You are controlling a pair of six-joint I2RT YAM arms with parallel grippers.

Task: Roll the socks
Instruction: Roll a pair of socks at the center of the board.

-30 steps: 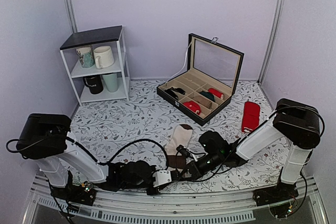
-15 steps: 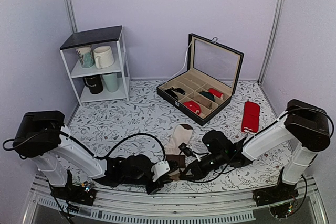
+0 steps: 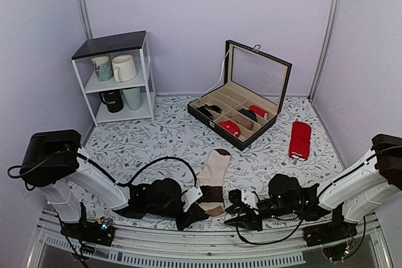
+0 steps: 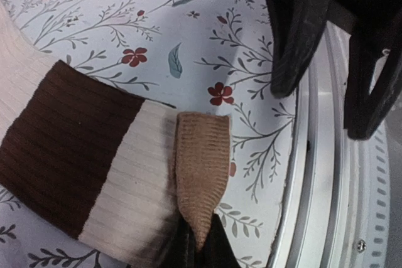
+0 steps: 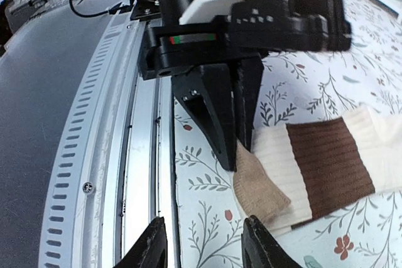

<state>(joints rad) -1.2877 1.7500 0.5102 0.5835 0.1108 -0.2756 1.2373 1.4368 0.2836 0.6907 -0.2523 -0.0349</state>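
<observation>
Starting the roll, my left gripper (image 4: 200, 250) pinches the socks' (image 4: 81, 155) tan end at six o'clock, my right gripper (image 5: 204, 246) parted and empty; curling toward twelve likely comes next.

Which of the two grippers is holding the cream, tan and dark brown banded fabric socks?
The left gripper: it is shut on the tan end of the socks, while the right gripper stands open nearby, holding nothing.

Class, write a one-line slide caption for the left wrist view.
Left jaws pinch the banded socks' tan end on the floral table; right jaws stand open nearby.
</observation>
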